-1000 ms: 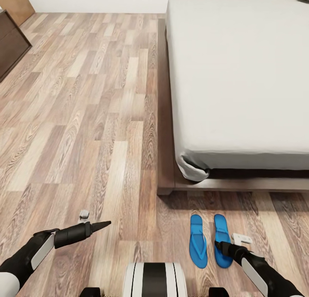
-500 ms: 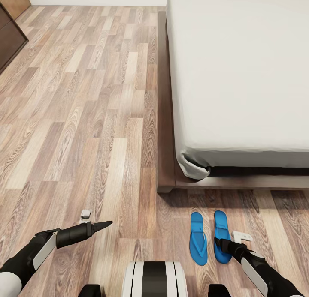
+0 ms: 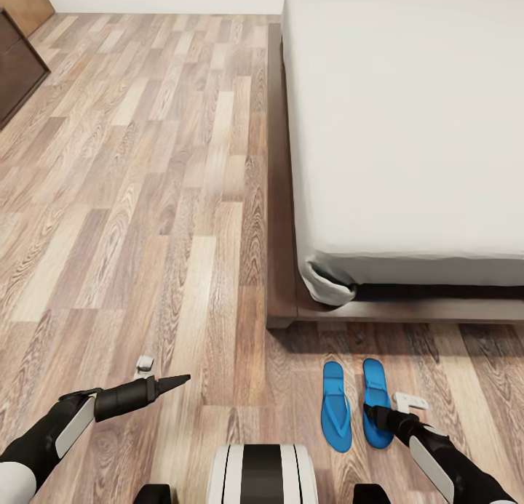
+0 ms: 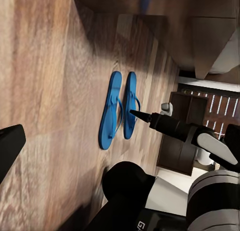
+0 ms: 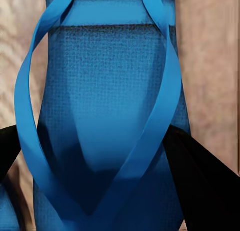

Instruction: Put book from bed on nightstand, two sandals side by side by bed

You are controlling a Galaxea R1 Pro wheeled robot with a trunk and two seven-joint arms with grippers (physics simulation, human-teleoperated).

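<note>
Leftmost, a dark dresser [image 3: 18,68] stands by the wall at the far edge of the wood-plank floor [image 3: 145,198]. Nearer, the left gripper [image 3: 175,380] hangs low over bare planks, well apart from the footwear; its black fingers stand wide apart, so the pincer reads as open and empty. Further right, the two sandals [image 3: 336,407] lie flat on the floor side by side, parallel and almost touching, near the foot corner of the bed [image 3: 407,126], whose off-white mattress sits on a dark wooden platform. The right gripper [image 3: 372,415] is down at the right-hand sandal [image 3: 376,395]; its wrist camera shows the black fingers [image 5: 200,176] spread to either side of the blue sole and straps [image 5: 105,131], a wide pincer straddling the sandal, though whether the pads actually press it cannot be told.
</note>
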